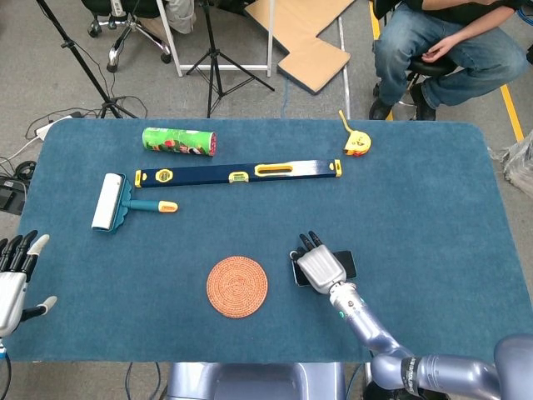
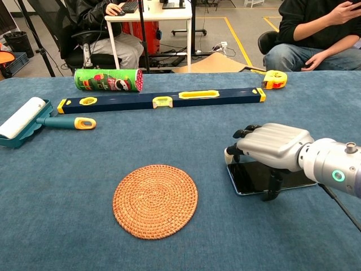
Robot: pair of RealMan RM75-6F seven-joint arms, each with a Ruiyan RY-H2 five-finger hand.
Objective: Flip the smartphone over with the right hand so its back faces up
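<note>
Right hand [image 2: 271, 148] is placed palm down over the left part of the smartphone [image 2: 293, 176], with the fingers [image 2: 241, 134] bent downward past the phone's left short edge and the thumb [image 2: 273, 186] pointing down at the near long edge. Whether the phone is really gripped cannot be told from the pictures; no lifting of the phone is seen, and it lies flat on the blue table [image 2: 67, 226] with the dark glossy screen up. In the head view the same hand [image 1: 320, 268] is seen covering most of the smartphone [image 1: 348, 263], of which only the right end is visible.

Just to the left of the phone, but apart from it, a round woven coaster [image 2: 155, 201] is laid. Farther back, a long dark blue spirit level [image 2: 163, 100] with yellow fittings is set across the table, and behind it a green snack can [image 2: 108, 79] is lying on its side. A lint roller [image 2: 34, 119] with a teal handle is found at the far left, and a yellow tape measure [image 2: 274, 79] near the back right.

Left hand [image 1: 15, 279] is seen only in the head view, at the left table edge, with fingers spread apart and nothing held.
</note>
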